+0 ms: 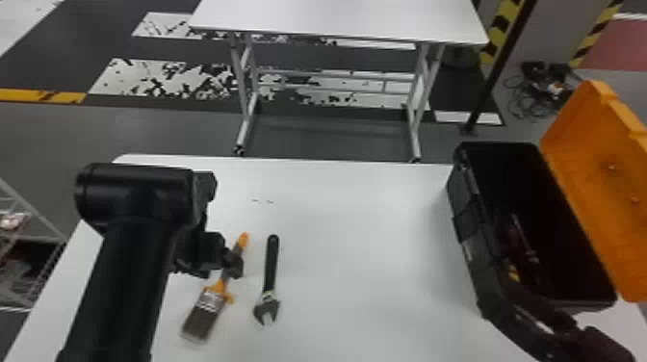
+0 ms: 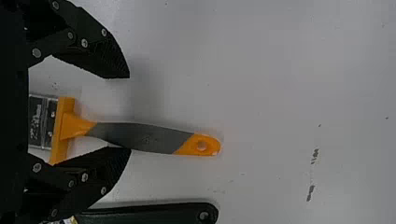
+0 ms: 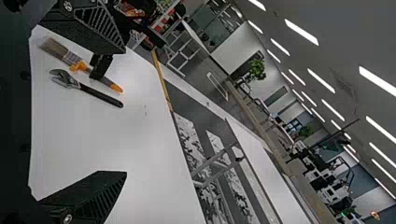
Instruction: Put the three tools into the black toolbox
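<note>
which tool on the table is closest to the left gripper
The grey-and-orange paintbrush: the left gripper is right over it, while the wrench lies farther to the right.

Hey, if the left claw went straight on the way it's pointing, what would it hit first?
Probably the paintbrush handle under the open left claw, or the white tabletop beside it; the gap is unclear.

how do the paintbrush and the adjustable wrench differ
The paintbrush has an orange and grey handle, while the adjustable wrench has a black one. The brush ends in wide, flat bristles; the wrench ends in metal jaws. The brush lies aslant with its handle between the open fingers of the left claw, whereas the wrench lies outside them, pointing nearly straight away from the robot. Both rest on the white table, handles away from the robot.
</note>
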You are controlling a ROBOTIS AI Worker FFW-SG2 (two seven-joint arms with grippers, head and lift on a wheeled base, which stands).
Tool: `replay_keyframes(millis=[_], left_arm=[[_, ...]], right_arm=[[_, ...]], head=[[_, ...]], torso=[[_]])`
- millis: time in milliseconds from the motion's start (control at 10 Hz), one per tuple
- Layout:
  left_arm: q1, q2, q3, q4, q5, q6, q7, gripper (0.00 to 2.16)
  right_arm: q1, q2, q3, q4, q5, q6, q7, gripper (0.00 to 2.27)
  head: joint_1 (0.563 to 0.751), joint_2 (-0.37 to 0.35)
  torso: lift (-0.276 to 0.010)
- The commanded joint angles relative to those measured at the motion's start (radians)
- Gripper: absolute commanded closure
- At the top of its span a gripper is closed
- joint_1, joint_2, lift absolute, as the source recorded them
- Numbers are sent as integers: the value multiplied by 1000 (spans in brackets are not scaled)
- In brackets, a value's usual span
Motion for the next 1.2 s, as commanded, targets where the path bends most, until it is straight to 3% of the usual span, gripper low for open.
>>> replay_keyframes(millis=[0,100,200,300,600,800,1100], left_arm=[[-3,-3,-2,8,-1,1,-1,748],[-8,-3,1,14,1,1,4,1058],[-8,-3,3,13,1,1,12,1571],[-8,-3,1,13,2,1,22,1905],[15,-3,0,-26,10,1,22,1919],[68,-3,0,-164,51,1,10,1919],[169,-3,49,-388,182,1,-39,1919]], right_arm=[[-5,0,0,6,0,-1,0,76],[-11,0,2,9,0,-1,0,76],[-17,0,3,16,0,-1,-1,76],[-24,0,5,19,2,-1,-1,76],[-43,0,28,21,26,2,-18,76],[-60,0,58,27,57,9,-35,76],[-71,0,107,26,94,21,-60,76]], head=[[695,-16],[695,-17],[695,-16],[695,-13],[695,-10],[695,-7],[695,-31]], torso=[[-51],[-51],[-51],[-51],[-51],[-51],[-51]])
